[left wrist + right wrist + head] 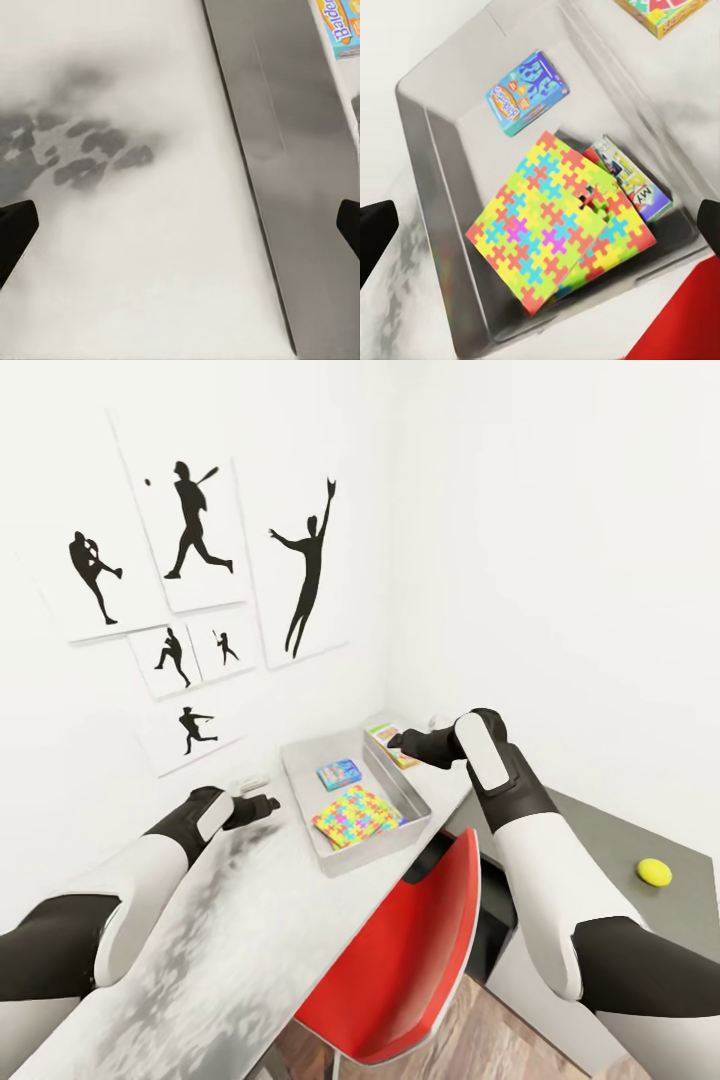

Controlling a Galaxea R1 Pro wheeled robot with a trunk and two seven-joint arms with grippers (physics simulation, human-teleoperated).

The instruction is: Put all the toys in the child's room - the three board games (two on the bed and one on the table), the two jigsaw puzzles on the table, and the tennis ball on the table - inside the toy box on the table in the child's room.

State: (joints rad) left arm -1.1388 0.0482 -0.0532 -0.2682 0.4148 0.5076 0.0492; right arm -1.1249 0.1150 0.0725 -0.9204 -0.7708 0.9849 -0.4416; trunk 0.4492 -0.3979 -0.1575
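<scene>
Toy box (405,797) long axis runs away toward the wall corner.

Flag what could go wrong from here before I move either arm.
The orange-green board game lies outside the toy box, right beside its far wall under the right hand; a low approach might knock the wall. The tennis ball sits loose on the table's grey side section and could roll if nudged. The red chair crowds the path between them.
</scene>
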